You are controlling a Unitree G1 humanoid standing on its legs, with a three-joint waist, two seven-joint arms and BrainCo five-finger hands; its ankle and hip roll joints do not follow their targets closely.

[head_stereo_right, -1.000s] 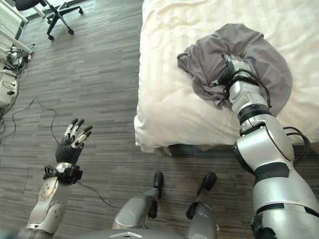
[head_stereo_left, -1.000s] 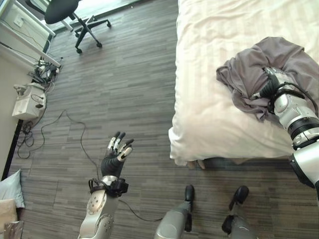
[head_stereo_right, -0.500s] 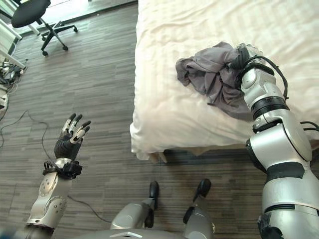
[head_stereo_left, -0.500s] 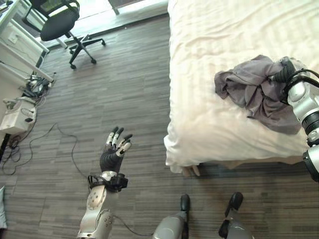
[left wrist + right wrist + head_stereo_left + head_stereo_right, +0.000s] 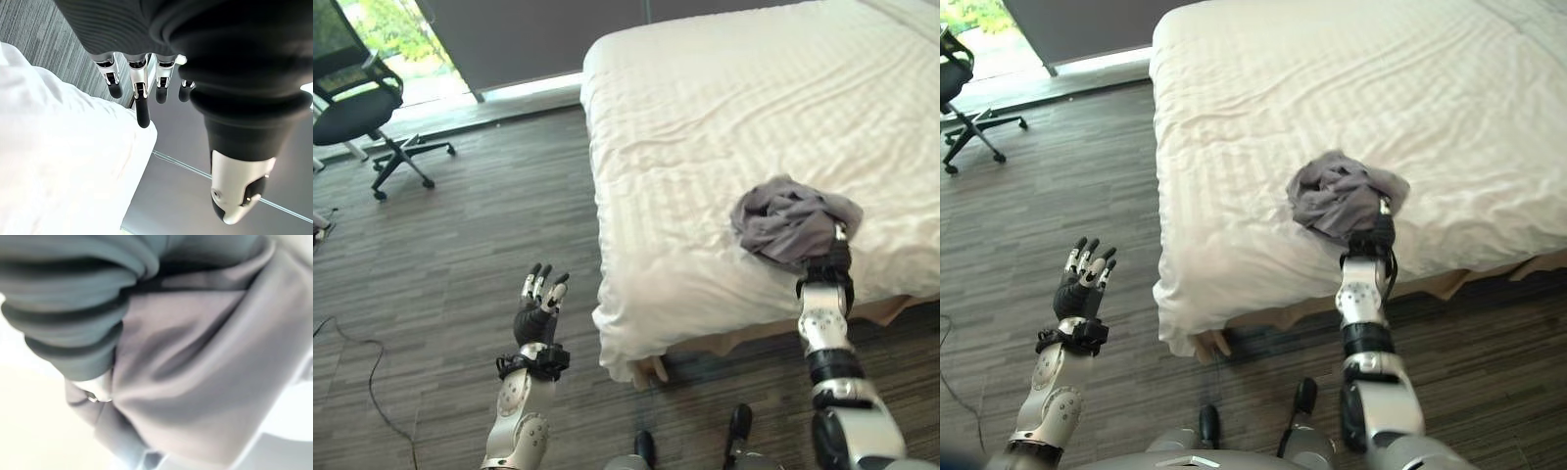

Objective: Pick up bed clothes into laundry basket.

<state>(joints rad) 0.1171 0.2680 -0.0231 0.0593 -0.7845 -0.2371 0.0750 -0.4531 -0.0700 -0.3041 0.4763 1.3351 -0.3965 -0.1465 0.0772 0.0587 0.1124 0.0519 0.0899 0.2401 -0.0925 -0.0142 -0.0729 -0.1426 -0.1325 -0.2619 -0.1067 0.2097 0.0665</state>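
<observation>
A grey garment (image 5: 793,227) is bunched into a ball over my right hand (image 5: 826,266), near the front edge of the white bed (image 5: 724,117). My right forearm reaches forward to it, and the cloth hides the hand past its dark cover. The right wrist view has grey cloth (image 5: 195,372) pressed right against that cover. My left hand (image 5: 536,311) is held up over the wood floor to the left of the bed, open with straight fingers (image 5: 142,93) and holding nothing.
The bed's near corner (image 5: 626,343) hangs over the floor between my two arms. A black office chair (image 5: 357,103) stands at the far left by a window. Dark wood floor (image 5: 460,225) stretches left of the bed.
The camera has shifted and looks further up the bed. The spread grey garment is now gathered into a tight bunch on my right hand, nearer the bed's front edge. My left hand stays raised.
</observation>
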